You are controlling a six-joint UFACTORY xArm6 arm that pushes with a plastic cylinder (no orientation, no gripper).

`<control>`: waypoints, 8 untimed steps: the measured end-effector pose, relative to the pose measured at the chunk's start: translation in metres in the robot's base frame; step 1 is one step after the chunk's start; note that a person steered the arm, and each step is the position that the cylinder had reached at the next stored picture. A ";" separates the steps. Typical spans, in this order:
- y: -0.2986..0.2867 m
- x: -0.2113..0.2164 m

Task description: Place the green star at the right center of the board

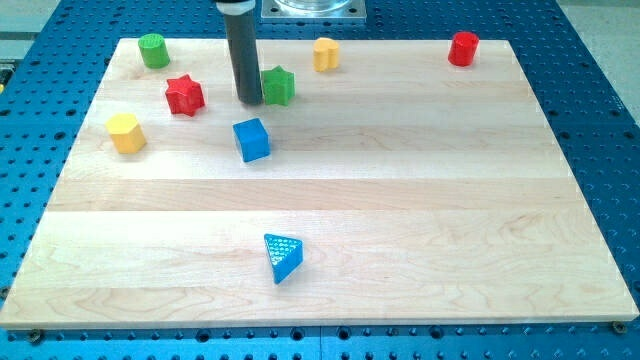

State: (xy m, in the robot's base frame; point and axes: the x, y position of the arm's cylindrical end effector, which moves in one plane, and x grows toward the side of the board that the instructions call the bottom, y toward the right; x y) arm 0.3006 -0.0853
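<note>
Blue shows first, nearest the board's (pixel 400 250) bottom edge: a blue triangular block (pixel 283 257), left of centre. Farther up sits a blue cube (pixel 252 139), with a yellow block (pixel 127 132) off toward the left edge. Beyond them a red star (pixel 184 95) lies left of my tip (pixel 249 101), which touches the green star's (pixel 278 85) left side, or is just beside it; the rod holds nothing. That star sits near the top edge, left of centre. Along the top edge stand a green cylinder (pixel 153 50) toward the left corner, a yellow block (pixel 326 54), and a red cylinder (pixel 463 48) toward the right corner.
</note>
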 end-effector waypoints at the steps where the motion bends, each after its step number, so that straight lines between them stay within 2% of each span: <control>1: 0.038 -0.015; 2: 0.137 -0.004; 3: 0.189 0.006; 5: 0.220 0.075; 6: 0.188 0.065; 7: 0.213 0.101; 8: 0.264 0.105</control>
State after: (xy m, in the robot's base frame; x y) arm 0.4052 0.1790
